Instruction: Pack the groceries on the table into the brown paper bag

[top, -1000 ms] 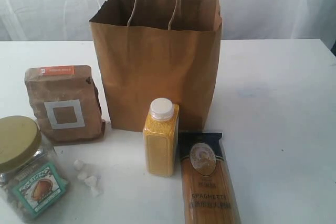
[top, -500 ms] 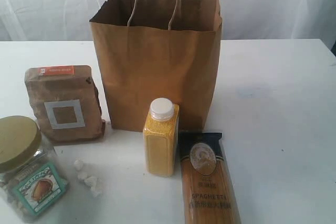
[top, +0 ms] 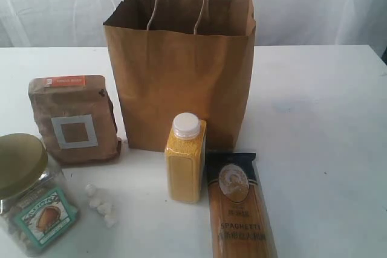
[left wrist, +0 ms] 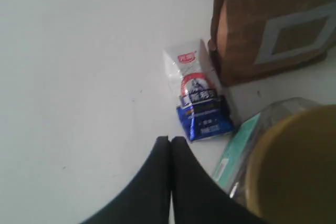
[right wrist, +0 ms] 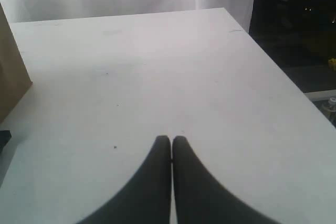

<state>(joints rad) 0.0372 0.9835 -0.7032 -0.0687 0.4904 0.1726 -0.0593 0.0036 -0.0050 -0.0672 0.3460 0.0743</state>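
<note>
The brown paper bag [top: 181, 67] stands open at the middle back of the table [top: 314, 107]. Left of it leans the brown pouch [top: 74, 119] with its grey square label. The gold-lidded jar [top: 27, 191] stands at the front left. In front of the bag are the yellow white-capped bottle [top: 185, 158] and the spaghetti packet [top: 239, 206]. The left wrist view shows the blue-white carton [left wrist: 198, 98] lying beside the pouch [left wrist: 273, 24] and jar [left wrist: 289, 166], just beyond my shut left gripper [left wrist: 170, 139]. My right gripper [right wrist: 170, 139] is shut over bare table. The dark can is out of view.
Small white lumps [top: 101, 202] lie on the table between the jar and the bottle. A white curtain [top: 54, 4] hangs behind the table. In the right wrist view the table's edge [right wrist: 268, 61] borders a dark drop, with the bag's corner [right wrist: 11, 72] at the side.
</note>
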